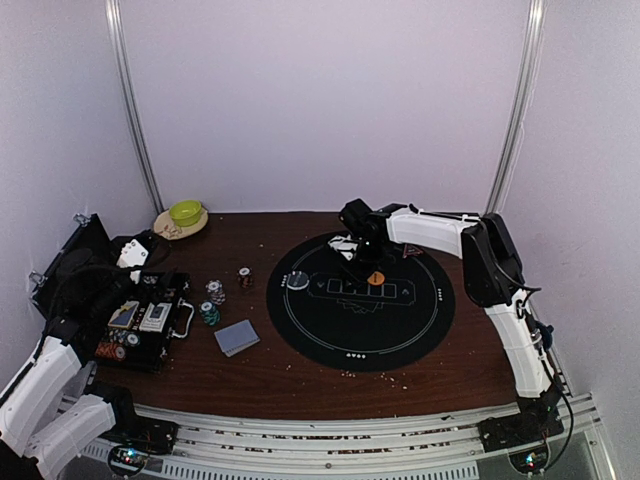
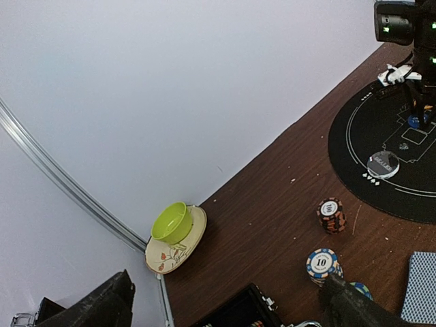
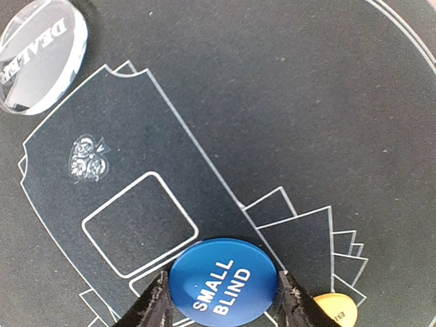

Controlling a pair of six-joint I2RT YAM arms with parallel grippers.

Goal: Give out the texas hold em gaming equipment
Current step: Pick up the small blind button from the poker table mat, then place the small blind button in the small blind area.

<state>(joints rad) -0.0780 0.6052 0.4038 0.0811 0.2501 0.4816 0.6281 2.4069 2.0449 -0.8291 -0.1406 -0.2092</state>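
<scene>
Two fingers of the right gripper clamp the blue SMALL BLIND button by its rim, low over the poker mat beside the orange button, probably for flat placement. The left gripper stands wide, idle.

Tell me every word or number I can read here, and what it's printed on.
"SMALL BLIND": blue disc.
"DEALER": clear disc.
"10": blue-and-white chip stack.
"100": orange-and-black chip stack.
Orange disc lettering: cut off, unreadable.
Black mat lettering: too small.
</scene>
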